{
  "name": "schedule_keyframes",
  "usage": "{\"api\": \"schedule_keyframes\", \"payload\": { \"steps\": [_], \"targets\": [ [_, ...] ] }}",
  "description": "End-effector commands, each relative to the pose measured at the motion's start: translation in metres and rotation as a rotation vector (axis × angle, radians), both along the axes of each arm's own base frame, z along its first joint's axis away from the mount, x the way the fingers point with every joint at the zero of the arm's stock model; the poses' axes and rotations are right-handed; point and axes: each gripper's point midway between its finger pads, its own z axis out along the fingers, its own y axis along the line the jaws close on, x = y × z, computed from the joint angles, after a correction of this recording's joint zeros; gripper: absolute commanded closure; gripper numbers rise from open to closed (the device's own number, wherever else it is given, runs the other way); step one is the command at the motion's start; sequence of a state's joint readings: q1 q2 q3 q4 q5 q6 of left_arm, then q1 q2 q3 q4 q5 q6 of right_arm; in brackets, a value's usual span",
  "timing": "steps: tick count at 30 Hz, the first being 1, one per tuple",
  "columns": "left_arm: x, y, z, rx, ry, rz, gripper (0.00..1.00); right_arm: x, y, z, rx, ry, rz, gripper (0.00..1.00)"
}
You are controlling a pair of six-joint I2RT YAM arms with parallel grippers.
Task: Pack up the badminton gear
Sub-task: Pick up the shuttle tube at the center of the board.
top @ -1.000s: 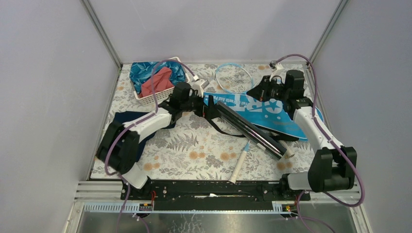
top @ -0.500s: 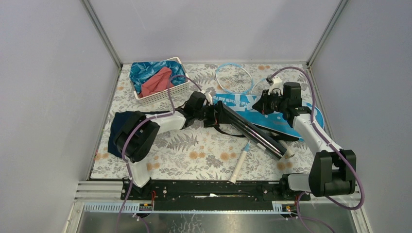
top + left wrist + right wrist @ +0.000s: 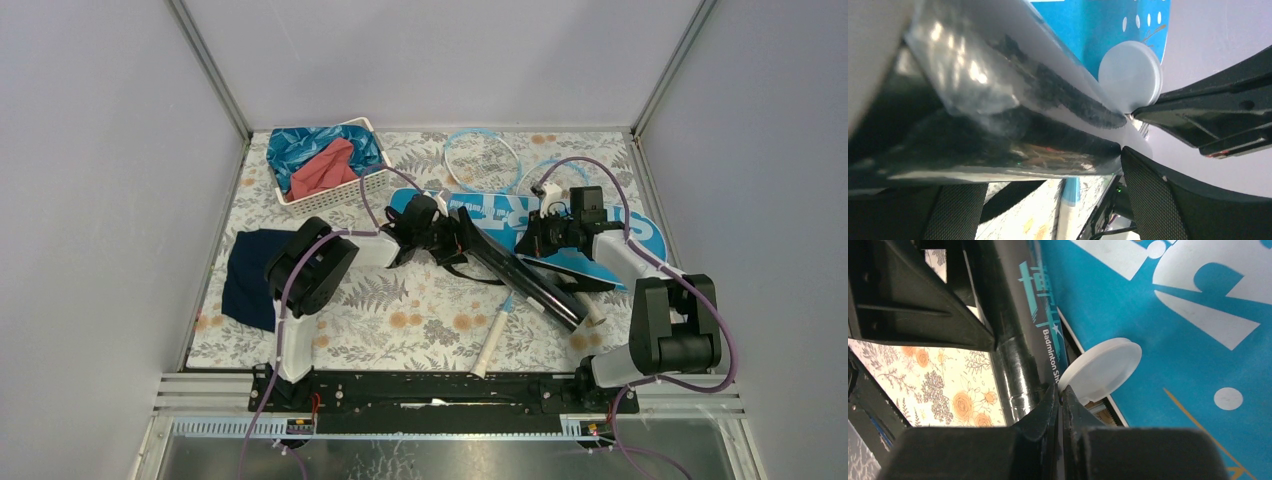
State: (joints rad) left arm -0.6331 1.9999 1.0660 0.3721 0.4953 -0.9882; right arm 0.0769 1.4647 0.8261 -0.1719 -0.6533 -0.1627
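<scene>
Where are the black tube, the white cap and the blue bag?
black tube (image 3: pixel 522 272), top view, middle of its body.
white cap (image 3: pixel 1103 367), right wrist view, its flat face.
blue bag (image 3: pixel 1118 310), right wrist view, plain blue part beside the letters.

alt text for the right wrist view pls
The right gripper, jaws shut, pinches the rim of a white cap beside the long black tube. Beneath lies the blue bag with white lettering; floral table at left.
</scene>
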Motion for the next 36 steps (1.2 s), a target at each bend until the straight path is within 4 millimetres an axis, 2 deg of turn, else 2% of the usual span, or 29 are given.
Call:
{"api": "schedule_keyframes", "payload": {
  "steps": [1, 7, 12, 16, 22, 28, 32, 36],
  "targets": [
    [0.009, -0.027, 0.021, -0.114, -0.038, -0.018, 0.01, -0.016, 0.014, -0.004, 0.037, 0.03, 0.088, 1.0],
    [0.008, -0.044, 0.028, -0.176, -0.012, -0.056, 0.01, -0.028, 0.033, -0.001, 0.067, 0.048, 0.166, 1.0],
    [0.006, -0.044, 0.031, -0.191, -0.005, -0.064, 0.03, -0.03, 0.04, 0.012, 0.102, 0.024, 0.204, 1.0],
    [0.01, -0.038, 0.035, -0.19, -0.005, -0.061, 0.14, -0.024, 0.037, 0.022, 0.08, -0.015, 0.188, 1.0],
    [0.028, -0.019, 0.05, -0.146, -0.079, -0.062, 0.32, -0.018, 0.033, 0.038, 0.064, -0.065, 0.16, 1.0],
    [0.036, 0.002, 0.078, -0.126, -0.164, -0.102, 0.42, -0.015, 0.029, 0.056, 0.055, -0.108, 0.148, 1.0],
    [0.038, 0.015, 0.106, -0.133, -0.244, -0.157, 0.49, -0.011, 0.028, 0.078, 0.058, -0.156, 0.143, 1.0],
    [0.031, 0.023, 0.135, -0.138, -0.335, -0.261, 0.6, -0.008, 0.028, 0.104, 0.064, -0.206, 0.142, 1.0]
  ]
}}
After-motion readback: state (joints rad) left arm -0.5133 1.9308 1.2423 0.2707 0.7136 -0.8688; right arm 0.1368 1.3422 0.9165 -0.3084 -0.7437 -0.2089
